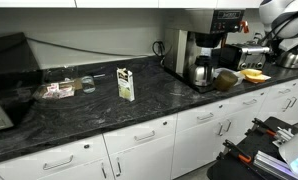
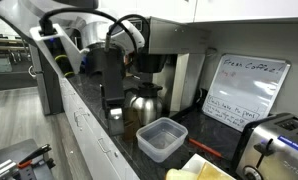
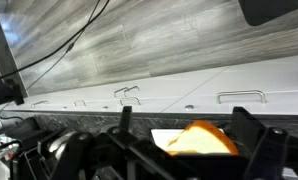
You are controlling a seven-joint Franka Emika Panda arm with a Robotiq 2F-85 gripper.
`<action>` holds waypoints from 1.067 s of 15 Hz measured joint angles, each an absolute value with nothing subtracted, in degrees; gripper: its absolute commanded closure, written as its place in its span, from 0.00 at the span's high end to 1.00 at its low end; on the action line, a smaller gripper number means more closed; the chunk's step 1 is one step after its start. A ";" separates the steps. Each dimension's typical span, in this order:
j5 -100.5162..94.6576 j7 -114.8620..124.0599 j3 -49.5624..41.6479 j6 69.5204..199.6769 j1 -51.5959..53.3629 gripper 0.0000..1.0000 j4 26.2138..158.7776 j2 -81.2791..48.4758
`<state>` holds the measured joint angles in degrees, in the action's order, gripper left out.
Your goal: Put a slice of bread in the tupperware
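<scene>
The slices of bread (image 2: pixel 204 170) lie yellowish-tan on the dark counter beside the toaster, and also show in an exterior view (image 1: pixel 254 74). In the wrist view one slice of bread (image 3: pixel 201 140) rests on a white plate (image 3: pixel 161 139), seen between my fingers from a distance. The tupperware (image 2: pixel 161 138) is a clear square tub, open and empty, between the bread and the carafe. My gripper (image 2: pixel 114 108) hangs over the counter near the bread, away from the carafe. Its fingers (image 3: pixel 183 112) are spread wide with nothing in them.
A coffee machine (image 2: pixel 154 60) with a steel carafe (image 2: pixel 142 103) stands behind the gripper. A toaster (image 2: pixel 279 145) and a whiteboard (image 2: pixel 244 90) stand near the bread. A carton (image 1: pixel 125 83) and a round brown lump (image 1: pixel 226 80) sit on the counter. White cabinets run below.
</scene>
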<state>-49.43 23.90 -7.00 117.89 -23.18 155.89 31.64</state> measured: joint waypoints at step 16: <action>-53.69 32.93 -9.40 119.10 -22.14 1.00 154.16 25.58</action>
